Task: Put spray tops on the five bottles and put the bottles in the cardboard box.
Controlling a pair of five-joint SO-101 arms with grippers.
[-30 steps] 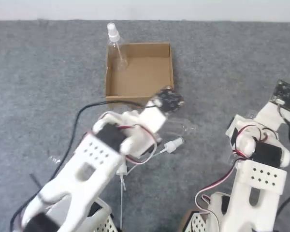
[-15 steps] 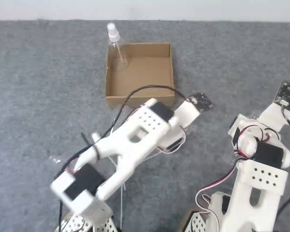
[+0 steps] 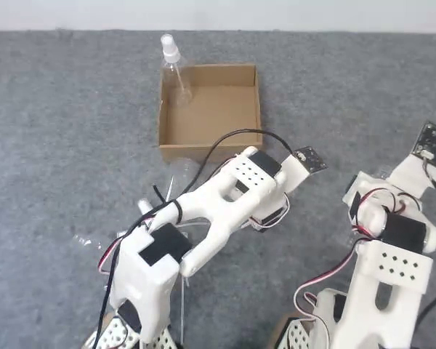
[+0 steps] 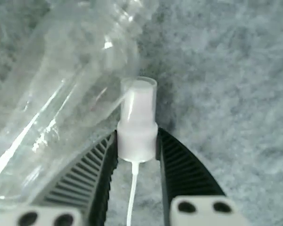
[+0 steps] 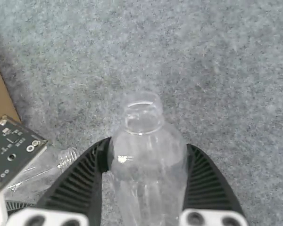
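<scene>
My left gripper (image 4: 137, 136) is part open around a white spray top (image 4: 138, 117), whose thin tube runs back between the fingers. A clear bottle (image 4: 61, 89) lies on the carpet right beside it, with its open neck close to the spray top. My right gripper (image 5: 147, 149) is shut on another clear bottle (image 5: 146, 146) with an open neck, held above the carpet. The cardboard box (image 3: 164, 123) sits at the back centre. One bottle with a spray top (image 3: 174, 69) leans in its back-left corner. In the high view the left arm (image 3: 247, 185) stretches across the middle, just in front of the box.
Grey carpet covers the table. The right arm (image 3: 389, 225) stands at the right side. The left arm's circuit board (image 5: 12, 146) and a lying bottle neck (image 5: 68, 155) are close to the held bottle. A loose thin tube (image 3: 183, 294) lies near the left arm's base.
The left arm came down over the spray top lying in front of the box. The right arm stayed still.
</scene>
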